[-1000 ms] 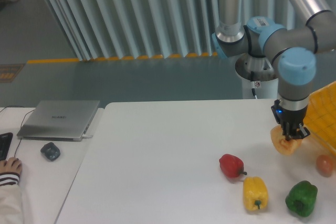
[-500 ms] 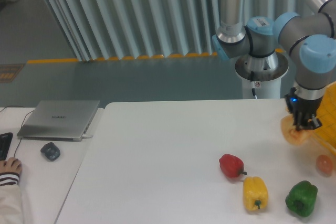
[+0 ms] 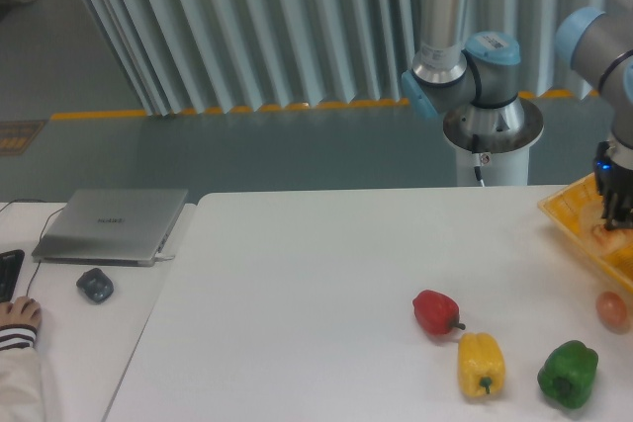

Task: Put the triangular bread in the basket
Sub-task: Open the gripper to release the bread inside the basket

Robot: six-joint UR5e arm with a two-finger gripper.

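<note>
At the far right edge of the counter [image 3: 297, 284], the fingers [image 3: 615, 216] hang over the yellow basket [image 3: 566, 212], which is only partly in view. Below them sits a pale orange patch that looks like the bread [image 3: 605, 235], though I cannot tell for sure how high it is relative to the basket's floor. The fingers appear closed on the bread, but they are small and dark here. On the counter in front of the basket lie a small tan ball [image 3: 611, 310], a green pepper [image 3: 568, 374], a yellow pepper [image 3: 481, 364] and a red pepper [image 3: 435, 311], all well apart from the fingers. A laptop [image 3: 111, 225] and a mouse [image 3: 95, 285] rest on a side desk at left. Judging from this, the delivery is nearly done and the release is still to come. The risk lies in that release: if the bread is let go while it hangs near the near rim, it could tip over the wall and land on the counter beside the tan ball. If the fingers lift away while partly pinching the soft bread, they could drag it back out or tilt the light basket.
</note>
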